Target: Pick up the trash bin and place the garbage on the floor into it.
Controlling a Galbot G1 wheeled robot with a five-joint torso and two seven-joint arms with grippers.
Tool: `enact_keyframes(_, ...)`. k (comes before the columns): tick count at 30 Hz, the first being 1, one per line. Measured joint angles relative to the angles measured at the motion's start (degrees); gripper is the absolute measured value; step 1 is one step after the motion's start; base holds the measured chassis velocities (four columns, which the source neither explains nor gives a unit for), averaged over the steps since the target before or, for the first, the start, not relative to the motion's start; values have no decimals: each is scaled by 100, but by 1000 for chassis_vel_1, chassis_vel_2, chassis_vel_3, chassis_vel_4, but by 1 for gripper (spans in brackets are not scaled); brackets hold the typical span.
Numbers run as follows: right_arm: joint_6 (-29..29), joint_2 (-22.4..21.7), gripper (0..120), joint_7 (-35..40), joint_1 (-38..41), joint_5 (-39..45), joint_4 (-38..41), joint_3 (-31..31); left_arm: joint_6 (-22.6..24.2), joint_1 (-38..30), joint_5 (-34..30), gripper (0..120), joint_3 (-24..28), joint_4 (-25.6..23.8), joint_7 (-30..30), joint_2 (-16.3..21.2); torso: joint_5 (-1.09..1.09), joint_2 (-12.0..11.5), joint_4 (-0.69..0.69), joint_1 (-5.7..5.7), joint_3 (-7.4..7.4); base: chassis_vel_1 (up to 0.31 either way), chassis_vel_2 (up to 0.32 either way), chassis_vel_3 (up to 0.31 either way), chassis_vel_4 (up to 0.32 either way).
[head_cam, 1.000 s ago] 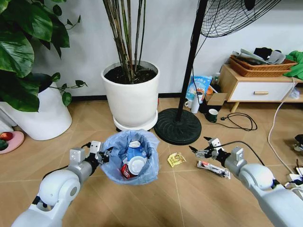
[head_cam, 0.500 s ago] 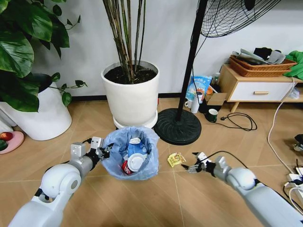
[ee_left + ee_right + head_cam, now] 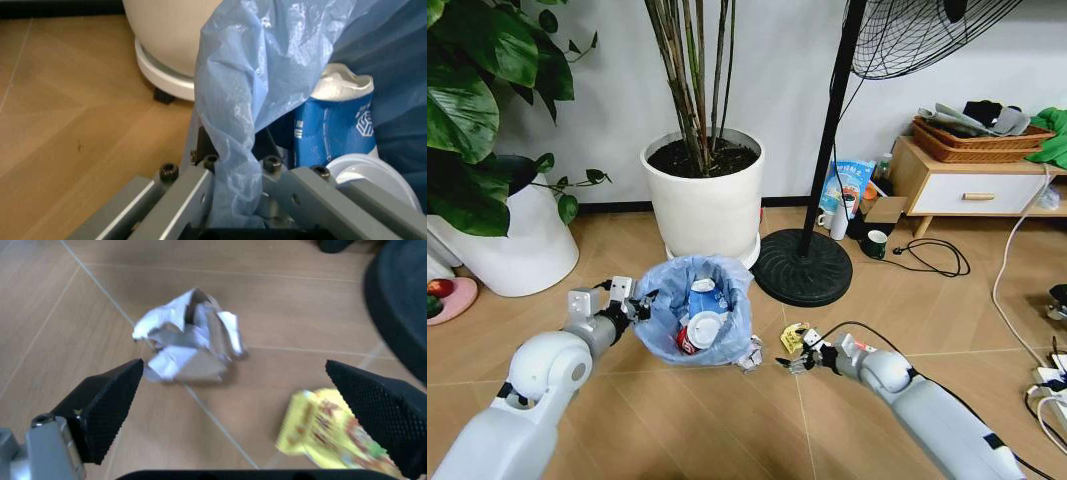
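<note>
The trash bin [image 3: 689, 322], lined with a crinkly light-blue bag, hangs tilted above the floor. My left gripper [image 3: 630, 303] is shut on its rim, and the bag [image 3: 247, 125] is pinched between the fingers. Inside lie a blue-white carton [image 3: 331, 127], a white disc [image 3: 377, 177] and a red can [image 3: 685, 343]. My right gripper [image 3: 795, 358] is open low over the floor. A crumpled white paper ball [image 3: 188, 342] lies just ahead of its spread fingertips [image 3: 107, 407], beside the bin [image 3: 749, 355]. A yellow wrapper [image 3: 328, 432] lies close to the other finger.
A white plant pot [image 3: 705, 205] stands right behind the bin, and a black fan base [image 3: 802, 268] with its pole is to the right of it. A larger white pot [image 3: 517, 245] is at far left. Cables [image 3: 939, 258], a mug [image 3: 877, 243] and a low cabinet [image 3: 967, 185] are at right.
My right gripper has swung left and lower, past the yellow wrapper to the paper ball. The left arm has shifted the bin slightly left and farther from me.
</note>
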Motion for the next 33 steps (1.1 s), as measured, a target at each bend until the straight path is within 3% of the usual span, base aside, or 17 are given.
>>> enact_keyframes(13,126,1329,100,125,813,-359,-1466,-269,10,-147,-66,0,-48,153,20,36,2,0,3,0,0,0,0,0,0)
enact_keyframes(30,165,1562,100,172,818,-575,-1983,-117,8,-275,-96,0,-17,227,27,24,3,1,2,0,0,0,0,0,0)
enact_keyframes(33,187,1596,88,216,818,-623,-2066,-86,7,-275,-97,0,-11,225,26,25,3,1,2,0,0,0,0,0,0)
